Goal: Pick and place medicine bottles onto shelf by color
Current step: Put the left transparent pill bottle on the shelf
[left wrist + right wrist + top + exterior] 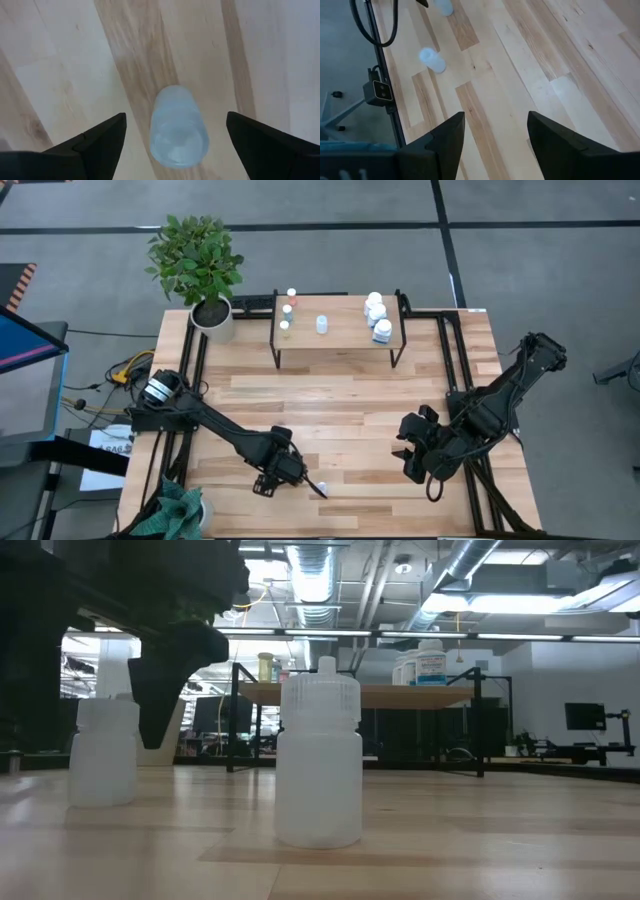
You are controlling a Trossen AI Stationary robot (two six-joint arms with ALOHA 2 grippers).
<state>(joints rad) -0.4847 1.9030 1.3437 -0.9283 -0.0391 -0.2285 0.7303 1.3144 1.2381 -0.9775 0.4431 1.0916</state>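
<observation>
From the high view, your left gripper [305, 480] sits at the near edge of the desk [340, 395], well apart from the shelf [340, 330] at the far edge, and a small pale bottle [322, 486] stands just beside its tips; the shelf already carries vials with red and yellowish caps [288, 310] at its left end, one light-blue capped vial [322, 325] near the middle and stubby white bottles [377, 315] at its right end. Your right gripper [412, 455] waits near the desk's right side, also well apart from the shelf, so the left arm is clearly the nearer one to this bottle. In the low view, two translucent white bottles stand upright on the wood, one [318, 755] nearer the camera and one [103, 752] behind it, next to a dark gripper finger [170, 670], with the shelf beyond both and a room of ceiling ducts and strip lights behind. In the left wrist view the pale bottle [177, 125] lies between your jaws, which are spread wide and touch nothing; its long axis points up toward the camera, so a straight descent should, I judge, straddle it. In the right wrist view the jaws are apart and empty over bare planks, with two bottles [431, 59] far off by the desk frame [382, 90].
</observation>
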